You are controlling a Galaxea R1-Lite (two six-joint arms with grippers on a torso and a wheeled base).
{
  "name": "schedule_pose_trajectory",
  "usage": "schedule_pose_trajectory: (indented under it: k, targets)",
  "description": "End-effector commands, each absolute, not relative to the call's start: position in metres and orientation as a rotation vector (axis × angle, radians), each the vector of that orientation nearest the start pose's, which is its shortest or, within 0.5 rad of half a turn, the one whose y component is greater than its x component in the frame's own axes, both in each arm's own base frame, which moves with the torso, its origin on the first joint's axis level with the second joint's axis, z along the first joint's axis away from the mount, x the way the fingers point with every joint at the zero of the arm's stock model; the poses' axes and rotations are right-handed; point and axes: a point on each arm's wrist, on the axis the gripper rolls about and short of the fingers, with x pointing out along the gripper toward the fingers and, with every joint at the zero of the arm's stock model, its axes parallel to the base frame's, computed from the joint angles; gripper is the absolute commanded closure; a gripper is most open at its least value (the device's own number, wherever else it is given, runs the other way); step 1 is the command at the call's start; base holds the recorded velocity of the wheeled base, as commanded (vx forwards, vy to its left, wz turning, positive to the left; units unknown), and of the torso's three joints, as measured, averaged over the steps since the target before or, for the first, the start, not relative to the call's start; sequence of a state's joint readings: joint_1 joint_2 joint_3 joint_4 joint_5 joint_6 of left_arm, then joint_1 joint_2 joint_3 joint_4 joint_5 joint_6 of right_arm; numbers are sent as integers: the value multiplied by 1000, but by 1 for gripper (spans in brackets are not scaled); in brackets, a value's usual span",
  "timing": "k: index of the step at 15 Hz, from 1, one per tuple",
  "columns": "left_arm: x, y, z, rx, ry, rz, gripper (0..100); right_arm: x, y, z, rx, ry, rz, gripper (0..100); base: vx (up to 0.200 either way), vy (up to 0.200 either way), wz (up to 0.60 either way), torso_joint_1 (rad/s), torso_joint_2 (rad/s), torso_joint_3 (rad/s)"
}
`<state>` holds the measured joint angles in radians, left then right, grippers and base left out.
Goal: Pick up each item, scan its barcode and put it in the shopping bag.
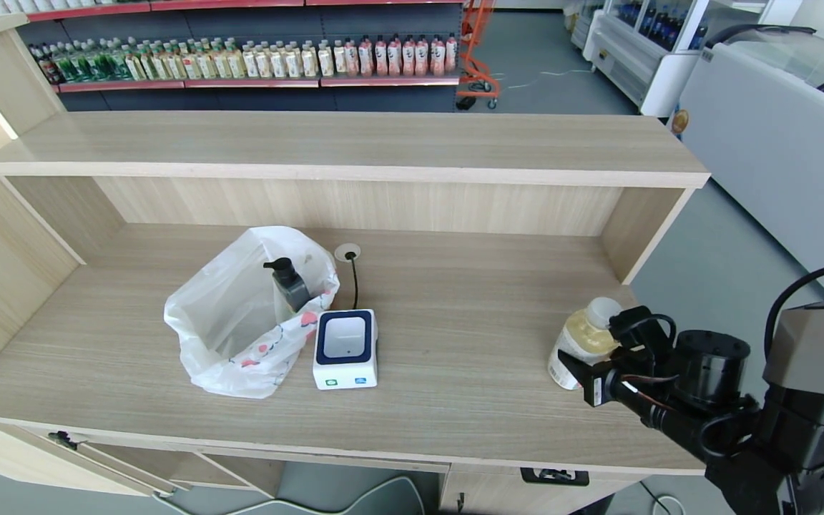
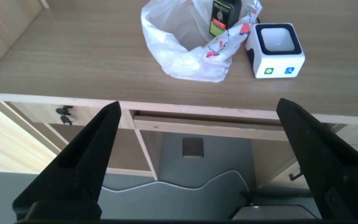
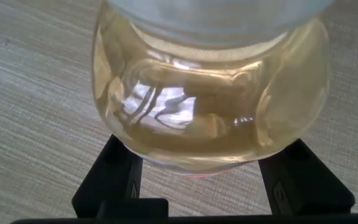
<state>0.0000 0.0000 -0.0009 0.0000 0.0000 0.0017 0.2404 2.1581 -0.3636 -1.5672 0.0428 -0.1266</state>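
A bottle of yellowish liquid (image 1: 582,342) with a white cap stands near the right end of the wooden counter (image 1: 469,343). My right gripper (image 1: 598,342) is around it, one finger on each side. Up close, the bottle (image 3: 210,93) sits between the right gripper's (image 3: 201,180) black fingers (image 3: 120,180), which touch it. The white plastic shopping bag (image 1: 233,322) lies open at centre-left, with a dark pump bottle (image 1: 289,282) inside. A white barcode scanner (image 1: 345,347) stands just right of the bag. My left gripper (image 2: 197,109) is open in front of the counter's edge, facing the bag (image 2: 179,50) and the scanner (image 2: 277,48).
A raised ledge (image 1: 340,154) and side walls enclose the counter at the back and both sides. The scanner's black cable (image 1: 354,282) runs to a grommet behind it. Drawers (image 2: 191,134) sit under the front edge. A chest freezer (image 1: 777,129) stands to the right.
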Motion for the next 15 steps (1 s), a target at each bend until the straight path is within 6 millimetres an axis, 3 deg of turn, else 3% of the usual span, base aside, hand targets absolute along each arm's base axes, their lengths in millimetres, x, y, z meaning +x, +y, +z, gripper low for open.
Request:
schedule_pose_trajectory:
  k: [1, 3, 6, 8, 9, 11, 13, 15]
  targets:
    - [-23, 0, 76, 2, 2, 0, 0, 293, 69, 47, -141, 179, 283, 100, 0, 0, 0, 0, 0, 0]
    - [-23, 0, 76, 2, 2, 0, 0, 291, 68, 63, -133, 126, 295, 100, 0, 0, 0, 0, 0, 0]
    - [-23, 0, 76, 2, 2, 0, 0, 274, 56, 112, -29, 33, 355, 100, 0, 0, 0, 0, 0, 0]
    - [-23, 0, 76, 2, 2, 0, 0, 249, 47, 154, 85, 27, 484, 100, 0, 0, 0, 0, 0, 0]
    - [-23, 0, 76, 2, 0, 0, 0, 228, 44, 189, 172, 21, 598, 100, 0, 0, 0, 0, 0, 0]
    - [-23, 0, 76, 2, 0, 0, 0, 204, 42, 240, 256, 28, 764, 100, 0, 0, 0, 0, 0, 0]
    - [-23, 0, 76, 2, 2, 0, 0, 183, 47, 275, 307, 68, 949, 100, 0, 0, 0, 0, 0, 0]
    - [-23, 0, 76, 2, 2, 0, 0, 163, 56, 293, 354, 121, 1116, 100, 0, 0, 0, 0, 0, 0]
